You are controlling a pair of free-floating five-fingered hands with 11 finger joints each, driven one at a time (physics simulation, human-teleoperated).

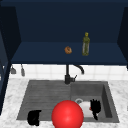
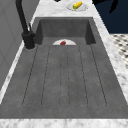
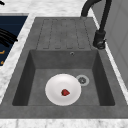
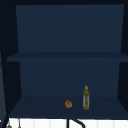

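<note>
The white plate [image 3: 63, 89] is lying flat in the sink basin [image 3: 100, 82] beside the drain [image 3: 82, 80], carrying a small red piece [image 3: 65, 92]; the right hand [image 1: 95, 108] is hovering over its edge with fingers spread and grasping nothing, so a level, low approach seems wise, while the left hand [image 1: 34, 117] is hanging by the sink's front rim, whether released or clenched being unclear

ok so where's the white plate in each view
front view: plate in the basin at lower right, partly behind the red ball, beside the right hand.
left side view: far end of the sink, just its top edge over the basin lip.
right side view: plate on the basin floor, a red bit on it.
upper view: not in it.
shared landmark: the black faucet.
</note>
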